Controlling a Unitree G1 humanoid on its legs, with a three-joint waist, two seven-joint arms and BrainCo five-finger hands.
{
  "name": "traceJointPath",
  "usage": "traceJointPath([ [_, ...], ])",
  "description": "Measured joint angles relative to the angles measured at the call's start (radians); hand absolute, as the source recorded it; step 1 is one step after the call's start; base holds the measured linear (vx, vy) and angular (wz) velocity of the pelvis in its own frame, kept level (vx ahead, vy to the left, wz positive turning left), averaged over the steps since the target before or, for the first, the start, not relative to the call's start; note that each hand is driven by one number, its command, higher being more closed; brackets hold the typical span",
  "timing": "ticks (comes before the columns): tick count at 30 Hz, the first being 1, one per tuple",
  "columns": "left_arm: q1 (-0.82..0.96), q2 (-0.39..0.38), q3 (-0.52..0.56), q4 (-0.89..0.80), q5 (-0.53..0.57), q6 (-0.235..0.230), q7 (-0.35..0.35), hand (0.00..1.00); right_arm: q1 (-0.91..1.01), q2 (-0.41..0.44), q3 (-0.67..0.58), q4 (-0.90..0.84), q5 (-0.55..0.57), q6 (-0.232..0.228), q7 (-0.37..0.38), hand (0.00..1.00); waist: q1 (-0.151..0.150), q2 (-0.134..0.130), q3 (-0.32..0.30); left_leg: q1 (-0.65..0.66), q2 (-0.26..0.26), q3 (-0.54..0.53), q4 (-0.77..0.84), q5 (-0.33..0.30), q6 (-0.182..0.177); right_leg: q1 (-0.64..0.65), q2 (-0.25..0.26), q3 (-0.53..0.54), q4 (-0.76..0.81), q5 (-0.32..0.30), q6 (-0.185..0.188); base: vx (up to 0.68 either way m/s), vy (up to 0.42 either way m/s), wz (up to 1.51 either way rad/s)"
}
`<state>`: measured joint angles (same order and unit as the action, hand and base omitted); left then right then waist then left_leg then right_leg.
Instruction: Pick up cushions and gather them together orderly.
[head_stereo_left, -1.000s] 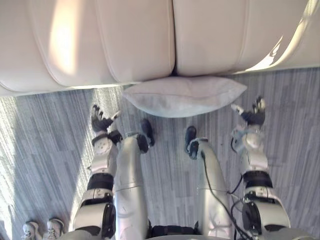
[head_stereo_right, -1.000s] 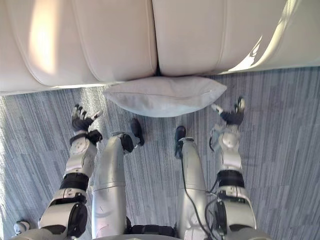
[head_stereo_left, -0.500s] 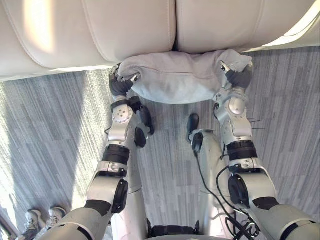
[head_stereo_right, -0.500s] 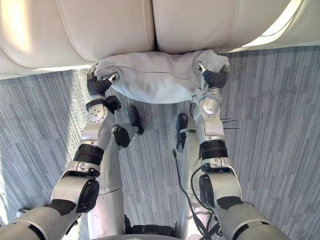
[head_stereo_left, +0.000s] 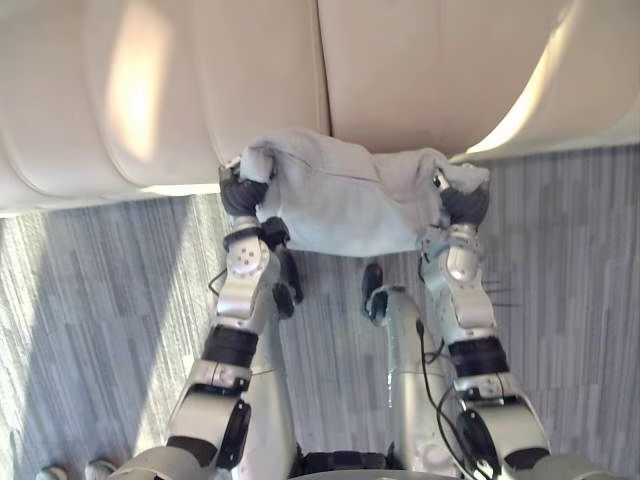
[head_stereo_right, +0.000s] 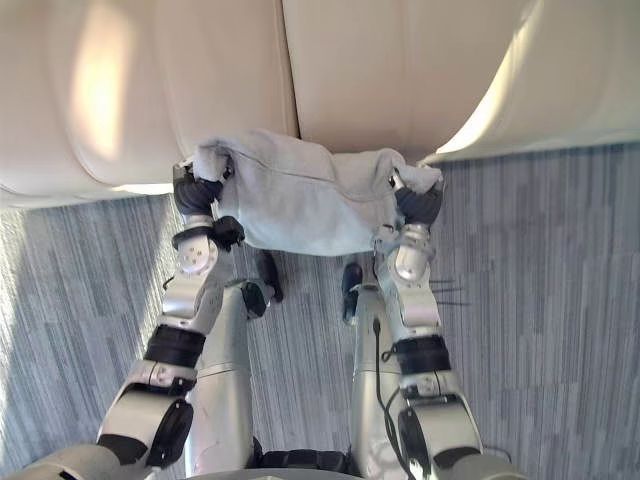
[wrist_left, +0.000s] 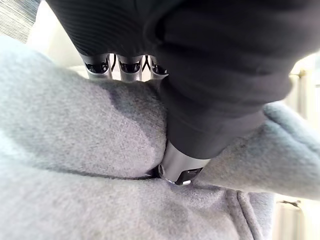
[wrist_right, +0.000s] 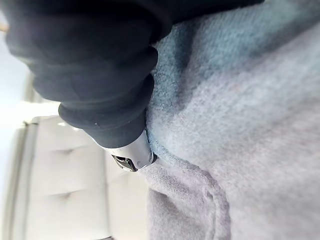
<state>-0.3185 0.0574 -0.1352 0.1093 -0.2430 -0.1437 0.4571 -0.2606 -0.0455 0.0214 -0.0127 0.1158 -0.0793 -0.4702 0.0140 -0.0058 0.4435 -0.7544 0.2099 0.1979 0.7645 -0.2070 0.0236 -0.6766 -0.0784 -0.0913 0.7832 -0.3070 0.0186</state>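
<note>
Cushion (head_stereo_left: 345, 200) of grey cloth hangs between the left robot hand (head_stereo_left: 243, 192) and the right robot hand (head_stereo_left: 464, 203), each clenched on one end, off the floor (head_stereo_left: 100, 300) before the sofa (head_stereo_left: 200, 80). Pickup looks done; placing it with other cushions remains.

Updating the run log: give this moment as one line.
cushion: held at both ends, before sofa; left hand: gripping cushion; right hand: gripping cushion

The robot's left arm (head_stereo_left: 232, 335) and right arm (head_stereo_left: 472, 325) are silver-grey shells broken by black joint bands, with a round silver disc (head_stereo_left: 243, 258) at each wrist, and the left hand (head_stereo_left: 243, 193) and right hand (head_stereo_left: 464, 205) wear dark ribbed covers over silver fingers (wrist_left: 130, 66).
</note>
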Motion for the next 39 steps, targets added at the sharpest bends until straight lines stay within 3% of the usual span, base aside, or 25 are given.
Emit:
traceJointPath([
  [3, 0.148, -0.001, -0.024, -0.073, 0.012, 0.0, -0.031, 1.0, 0.135, -0.001, 0.029, -0.129, -0.008, -0.03, 0.047, 1.0, 0.0, -0.001, -0.043, 0.154, -0.026, 0.007, -0.086, 0.001, -0.001, 0.166, -0.014, -0.016, -0.096, 0.004, 0.014, 0.15, 0.037, 0.2],
  [6, 0.329, 0.004, -0.038, -0.113, 0.042, -0.012, -0.076, 1.0, 0.26, -0.001, 0.061, -0.176, -0.008, -0.072, 0.118, 1.0, -0.001, -0.002, -0.172, 0.308, -0.072, 0.012, -0.252, 0.02, -0.026, 0.317, -0.026, -0.027, -0.268, 0.039, 0.034, 0.19, 0.028, 0.13],
  [9, 0.41, 0.009, -0.039, -0.134, 0.042, -0.021, -0.093, 1.0, 0.268, -0.002, 0.065, -0.158, -0.006, -0.075, 0.165, 1.0, -0.003, 0.002, -0.235, 0.374, -0.09, 0.019, -0.34, 0.056, -0.018, 0.398, -0.022, -0.026, -0.39, 0.084, 0.039, 0.18, 0.015, -0.03],
  [13, 0.466, 0.013, -0.039, -0.163, 0.043, -0.021, -0.111, 1.0, 0.267, -0.003, 0.065, -0.134, -0.003, -0.075, 0.196, 1.0, -0.002, 0.001, -0.24, 0.433, -0.088, 0.03, -0.353, 0.06, -0.013, 0.477, -0.011, -0.002, -0.47, 0.121, 0.046, 0.15, 0.025, -0.21],
  [16, 0.508, 0.024, -0.039, -0.185, 0.043, -0.021, -0.128, 1.0, 0.26, -0.007, 0.066, -0.102, 0.0, -0.075, 0.214, 1.0, -0.001, 0.0, -0.241, 0.485, -0.091, 0.057, -0.368, 0.033, -0.008, 0.482, -0.01, 0.038, -0.436, 0.133, 0.056, 0.07, 0.051, -0.36],
  [20, 0.547, 0.029, -0.039, -0.186, 0.043, -0.013, -0.159, 1.0, 0.267, -0.016, 0.066, -0.032, 0.0, -0.072, 0.221, 1.0, -0.009, -0.009, -0.237, 0.582, -0.097, 0.06, -0.347, -0.055, -0.001, 0.41, -0.035, 0.044, -0.124, 0.136, 0.07, 0.05, 0.073, -0.21],
  [21, 0.55, 0.031, -0.038, -0.186, 0.045, -0.012, -0.165, 1.0, 0.268, -0.017, 0.066, -0.029, 0.0, -0.072, 0.225, 1.0, -0.01, -0.014, -0.234, 0.603, -0.111, 0.053, -0.344, -0.081, 0.014, 0.379, -0.055, 0.042, -0.026, 0.157, 0.101, 0.07, 0.058, 0.14],
  [22, 0.556, 0.037, -0.038, -0.187, 0.05, -0.011, -0.167, 1.0, 0.268, -0.018, 0.067, -0.016, 0.0, -0.072, 0.231, 1.0, -0.023, -0.02, -0.231, 0.628, -0.122, 0.043, -0.347, -0.095, 0.03, 0.335, -0.076, 0.037, 0.055, 0.162, 0.076, 0.09, 0.04, 0.18],
  [23, 0.559, 0.045, -0.038, -0.187, 0.058, -0.011, -0.167, 1.0, 0.268, -0.021, 0.066, -0.004, 0.0, -0.072, 0.234, 1.0, -0.029, -0.022, -0.234, 0.638, -0.123, 0.037, -0.348, -0.105, 0.034, 0.314, -0.076, 0.031, 0.044, 0.118, 0.066, 0.13, 0.023, 0.23],
  [25, 0.558, 0.047, -0.036, -0.187, 0.062, -0.012, -0.167, 1.0, 0.27, -0.021, 0.066, 0.002, 0.0, -0.07, 0.241, 1.0, -0.032, -0.024, -0.234, 0.645, -0.122, 0.016, -0.364, -0.113, 0.032, 0.264, -0.071, 0.0, -0.115, 0.103, 0.057, 0.18, -0.039, 0.27],
  [28, 0.559, 0.047, -0.037, -0.186, 0.065, -0.006, -0.172, 1.0, 0.274, -0.024, 0.051, 0.015, 0.0, -0.069, 0.257, 1.0, -0.056, -0.024, -0.235, 0.671, -0.126, -0.028, -0.398, -0.122, 0.009, 0.255, -0.04, -0.002, -0.383, 0.175, 0.055, 0.31, -0.135, 0.55],
  [29, 0.557, 0.045, -0.041, -0.181, 0.07, -0.006, -0.179, 1.0, 0.297, -0.032, 0.043, 0.013, 0.0, -0.069, 0.258, 1.0, -0.06, -0.03, -0.24, 0.696, -0.136, -0.062, -0.396, -0.139, -0.037, 0.282, -0.028, 0.033, -0.46, 0.286, 0.039, 0.42, -0.196, 0.7],
  [30, 0.546, 0.036, -0.056, -0.154, 0.081, -0.006, -0.193, 1.0, 0.319, -0.046, 0.029, 0.014, 0.0, -0.068, 0.258, 1.0, -0.064, 0.005, -0.25, 0.7, -0.117, -0.097, -0.384, -0.146, -0.059, 0.291, -0.017, 0.02, -0.433, 0.314, 0.021, 0.45, -0.182, 0.67],
  [31, 0.545, 0.023, -0.064, -0.143, 0.087, -0.006, -0.198, 1.0, 0.33, -0.056, 0.023, 0.013, 0.0, -0.067, 0.258, 1.0, -0.059, 0.024, -0.261, 0.694, -0.105, -0.111, -0.374, -0.136, -0.076, 0.291, -0.01, 0.001, -0.421, 0.303, 0.007, 0.45, -0.153, 0.54],
  [33, 0.516, 0.003, -0.068, -0.109, 0.089, -0.005, -0.215, 1.0, 0.338, -0.076, 0.0, 0.011, 0.0, -0.064, 0.258, 1.0, -0.062, 0.04, -0.269, 0.631, -0.075, -0.123, -0.264, -0.063, -0.175, 0.318, -0.007, -0.047, -0.434, 0.286, -0.014, 0.41, -0.151, 0.4],
  [34, 0.504, -0.001, -0.068, -0.101, 0.089, -0.003, -0.219, 1.0, 0.343, -0.079, -0.008, 0.006, 0.0, -0.062, 0.258, 1.0, -0.062, 0.04, -0.269, 0.604, -0.065, -0.116, -0.199, -0.035, -0.182, 0.344, -0.005, -0.053, -0.456, 0.284, -0.017, 0.36, -0.156, 0.37],
  [36, 0.494, -0.018, -0.075, -0.089, 0.089, 0.002, -0.239, 1.0, 0.37, -0.078, -0.018, -0.051, 0.0, -0.053, 0.255, 1.0, -0.053, 0.04, -0.267, 0.533, -0.011, -0.054, -0.013, -0.039, -0.162, 0.463, -0.002, -0.075, -0.539, 0.283, -0.02, 0.32, -0.069, 0.26],
  [38, 0.492, -0.015, -0.078, -0.09, 0.089, 0.002, -0.241, 1.0, 0.38, -0.078, -0.021, -0.137, 0.0, -0.055, 0.254, 1.0, -0.049, 0.04, -0.268, 0.476, 0.001, -0.014, -0.029, -0.066, -0.117, 0.505, -0.015, -0.08, -0.586, 0.283, -0.02, 0.22, 0.043, 0.1],
  [39, 0.489, -0.016, -0.079, -0.09, 0.089, 0.003, -0.243, 1.0, 0.369, -0.081, -0.022, -0.162, -0.001, -0.063, 0.253, 1.0, -0.048, 0.042, -0.269, 0.449, 0.0, -0.003, -0.12, -0.068, -0.108, 0.505, -0.026, -0.084, -0.597, 0.284, -0.018, 0.16, 0.086, 0.0],
])
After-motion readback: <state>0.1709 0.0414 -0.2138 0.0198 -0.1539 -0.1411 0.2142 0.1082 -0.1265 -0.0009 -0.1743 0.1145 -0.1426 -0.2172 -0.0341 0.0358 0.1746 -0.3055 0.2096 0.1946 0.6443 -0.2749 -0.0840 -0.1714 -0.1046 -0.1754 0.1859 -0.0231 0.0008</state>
